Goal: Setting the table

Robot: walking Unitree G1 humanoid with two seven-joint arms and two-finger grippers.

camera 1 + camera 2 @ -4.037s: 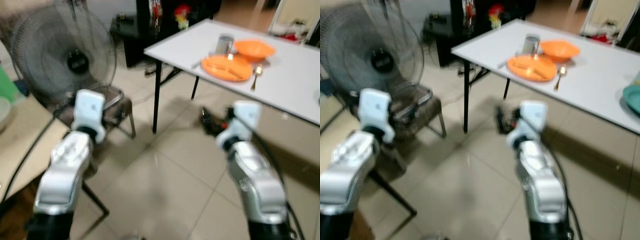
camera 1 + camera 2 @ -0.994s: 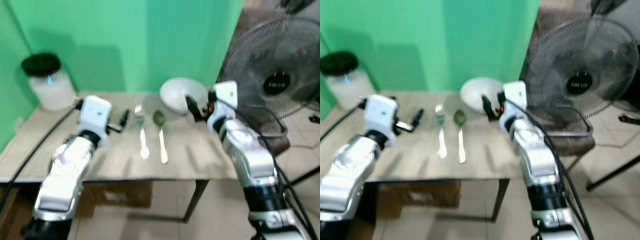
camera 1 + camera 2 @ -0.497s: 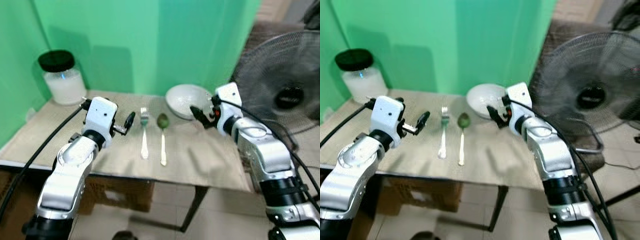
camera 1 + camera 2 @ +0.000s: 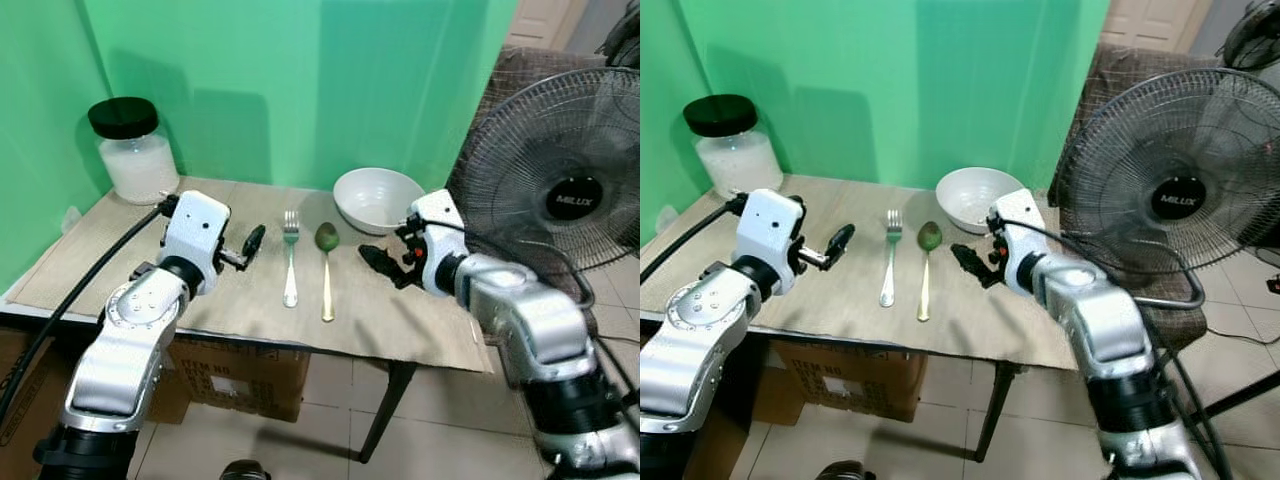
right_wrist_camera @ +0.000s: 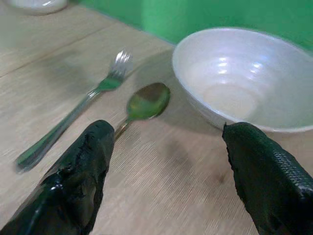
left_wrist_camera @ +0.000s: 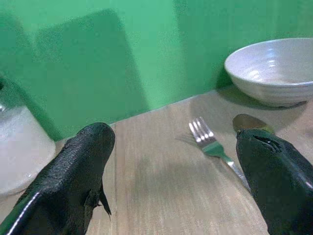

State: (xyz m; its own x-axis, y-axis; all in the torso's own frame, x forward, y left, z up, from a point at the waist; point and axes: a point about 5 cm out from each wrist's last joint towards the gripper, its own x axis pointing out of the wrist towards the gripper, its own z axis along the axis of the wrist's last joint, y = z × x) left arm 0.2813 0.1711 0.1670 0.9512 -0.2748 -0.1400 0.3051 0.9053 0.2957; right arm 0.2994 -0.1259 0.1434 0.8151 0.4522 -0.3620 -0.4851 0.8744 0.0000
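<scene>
Clearly both arms are raised over the desk [image 4: 90, 262] and neither holds anything yet. The right claw [image 4: 378, 263] hangs low above the desk top with its fingers spread apart, just in front of the white bowl [image 4: 378, 199] and a little to the right of the spoon [image 4: 326, 270]; its wrist view looks out between the two black fingers toward the spoon bowl and the bowl's near wall. The left claw [image 4: 250, 243] is likewise spread wide and empty, held above the desk just to the left of the fork [image 4: 290, 258], with the fork tines visible between its fingers in the wrist view. Fork and spoon lie side by side, close but not touching, handles toward the robot, and the bowl stands behind them against the green wall. Farther off, a lidded jar [image 4: 132, 150] of white stuff sits at the far left corner of the desk, and a standing fan [image 4: 566, 195] rises beside the desk on the right. This looks like the collecting step, with pieces still to be picked up. Next, I judge, each claw must drop and close on a thin, flat handle lying flush on the surface, which leaves little to grip.
</scene>
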